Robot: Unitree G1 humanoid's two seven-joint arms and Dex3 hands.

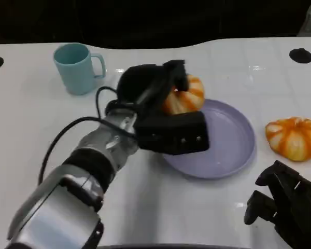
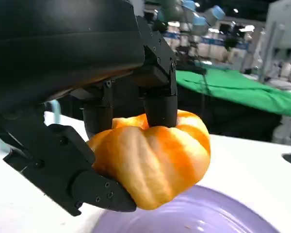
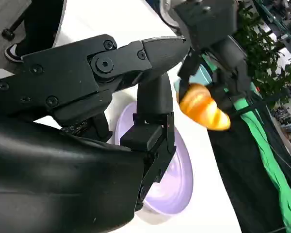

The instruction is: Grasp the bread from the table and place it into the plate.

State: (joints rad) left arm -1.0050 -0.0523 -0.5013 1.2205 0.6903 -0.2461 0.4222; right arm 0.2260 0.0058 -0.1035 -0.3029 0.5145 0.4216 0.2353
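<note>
Count: two orange-and-white pumpkin-shaped bread pieces, one lilac plate [image 1: 233, 150], one teal mug [image 1: 75, 67], all on a white table [image 1: 31, 119]. Landmark is the plate. The first bread [image 1: 189, 96] is held by the left hand [image 1: 160, 111] above the plate's far-left rim; the left wrist view shows that bread [image 2: 153, 160] clear of the plate [image 2: 208, 216] surface, with the fingers [image 2: 160, 109] closed over its top and a lower digit cupping it from beneath. The second bread [image 1: 294, 137] lies on the table just right of the plate, apart from its rim. The mug stands far-left of the plate, well apart. The right hand [image 1: 285, 202] sits near-right of the plate, close to the table's near edge, fingers curled in with nothing held. Bare table lies in front of the plate. Nothing rests inside the plate.
</note>
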